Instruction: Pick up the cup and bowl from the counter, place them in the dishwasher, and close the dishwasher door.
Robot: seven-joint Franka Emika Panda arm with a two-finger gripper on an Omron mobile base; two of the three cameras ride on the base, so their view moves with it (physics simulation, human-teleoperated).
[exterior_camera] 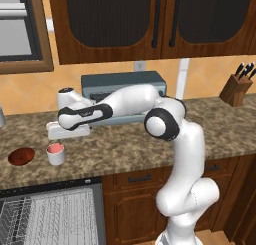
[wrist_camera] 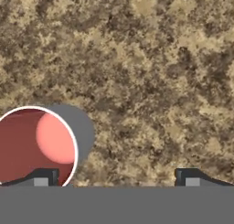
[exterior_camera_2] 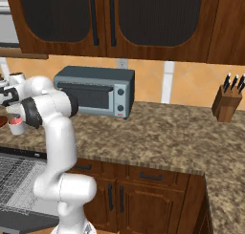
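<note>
Above the cup (exterior_camera: 56,153) your gripper (wrist_camera: 116,177) hangs with its jaws spread wide, gripping nothing. You see the cup upright on the counter (exterior_camera: 150,144), under one fingertip (wrist_camera: 39,177). Just beside the cup lies the bowl (exterior_camera: 21,156); below it the dishwasher (exterior_camera: 50,216) stands open.

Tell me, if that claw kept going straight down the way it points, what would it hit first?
Probably the speckled brown-grey granite counter. The open claw points down at bare stone, though one fingertip overlaps the small white cup with the pink-red inside, so it might clip the rim.
</note>
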